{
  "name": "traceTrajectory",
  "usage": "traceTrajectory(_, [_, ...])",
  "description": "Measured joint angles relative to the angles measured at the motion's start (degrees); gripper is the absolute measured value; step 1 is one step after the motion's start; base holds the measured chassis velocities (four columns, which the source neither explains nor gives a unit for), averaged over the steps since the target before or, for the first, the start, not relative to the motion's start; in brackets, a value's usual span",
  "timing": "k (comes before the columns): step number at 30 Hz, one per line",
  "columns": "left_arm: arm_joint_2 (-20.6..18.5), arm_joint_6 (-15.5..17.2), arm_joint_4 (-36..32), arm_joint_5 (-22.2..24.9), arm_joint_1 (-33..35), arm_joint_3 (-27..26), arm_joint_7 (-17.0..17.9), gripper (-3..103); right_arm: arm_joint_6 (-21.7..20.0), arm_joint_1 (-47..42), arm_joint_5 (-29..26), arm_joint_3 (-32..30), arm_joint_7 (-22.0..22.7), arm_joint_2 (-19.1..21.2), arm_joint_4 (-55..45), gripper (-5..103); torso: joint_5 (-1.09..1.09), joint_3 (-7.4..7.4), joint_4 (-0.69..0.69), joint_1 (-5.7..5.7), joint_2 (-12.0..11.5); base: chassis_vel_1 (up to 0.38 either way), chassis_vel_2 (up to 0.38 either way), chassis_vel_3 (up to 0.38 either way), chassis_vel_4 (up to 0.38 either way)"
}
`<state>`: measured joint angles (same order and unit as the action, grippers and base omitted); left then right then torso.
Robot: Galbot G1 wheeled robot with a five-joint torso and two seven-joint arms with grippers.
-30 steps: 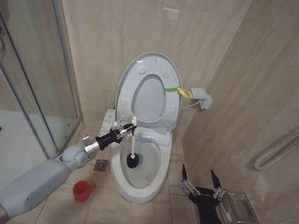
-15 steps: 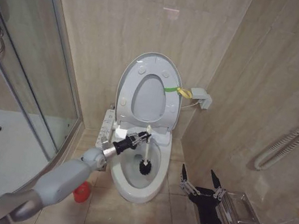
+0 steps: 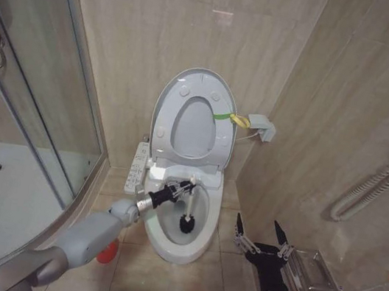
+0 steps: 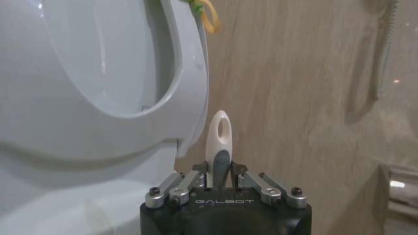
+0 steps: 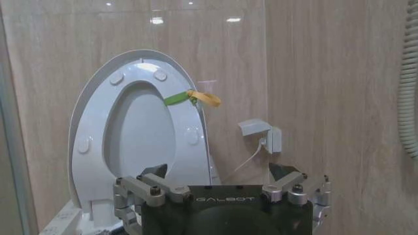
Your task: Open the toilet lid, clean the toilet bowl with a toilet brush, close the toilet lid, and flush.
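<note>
The toilet lid (image 3: pixel 170 93) stands raised against the wall with the seat ring in front of it and a yellow-green strap (image 3: pixel 228 117) at its edge. Below it the white toilet bowl (image 3: pixel 175 250) lies uncovered. My left gripper (image 3: pixel 186 184) reaches over the bowl, shut on the white handle of the toilet brush (image 3: pixel 190 203); its dark head hangs down inside the bowl. In the left wrist view the handle's looped top (image 4: pixel 220 139) sticks out between the shut fingers (image 4: pixel 194 182). My right gripper (image 3: pixel 263 235) hovers open to the right of the bowl, with the lid (image 5: pixel 140 61) seen ahead of it.
A red holder cup (image 3: pixel 110 252) peeks out behind my left arm on the floor. The button panel (image 3: pixel 137 167) sits at the bowl's left side. A glass shower door (image 3: pixel 45 98) stands on the left. A wall box (image 3: pixel 261 127) and a hose (image 3: pixel 370 190) are on the right.
My left gripper has swept the brush head from the bowl's left side to its middle and slightly toward the front. The right arm has not moved.
</note>
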<state>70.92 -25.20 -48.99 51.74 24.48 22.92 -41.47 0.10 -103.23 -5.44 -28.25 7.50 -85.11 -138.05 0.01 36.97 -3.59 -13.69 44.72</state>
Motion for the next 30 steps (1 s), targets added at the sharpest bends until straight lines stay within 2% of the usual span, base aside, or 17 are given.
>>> traceTrajectory(8, [-0.13,-0.24,-0.46,-1.11,0.03,-0.36,0.07,23,0.00,0.00,0.00,0.00,0.00,0.00,0.00,100,-0.01,0.00,0.00,0.00,0.00,0.000,0.000,0.000,0.000])
traceTrajectory(16, [3.19,-0.48,-0.51,-2.11,-3.23,-0.60,0.20,23,0.00,0.00,0.00,0.00,0.00,0.00,0.00,100,0.00,0.00,-0.03,0.00,0.00,0.000,0.000,0.000,0.000])
traceTrajectory(21, [4.79,-1.17,1.75,-3.28,-2.41,-0.58,-0.54,22,0.00,0.00,0.00,0.00,0.00,0.00,0.00,100,0.01,0.00,-0.02,0.00,0.00,0.000,0.000,0.000,0.000])
traceTrajectory(30, [4.41,-2.36,5.01,-4.24,-0.41,-1.76,-2.51,22,0.00,0.00,0.00,0.00,0.00,0.00,0.00,100,0.00,0.00,0.00,0.00,0.00,0.000,0.000,0.000,0.000])
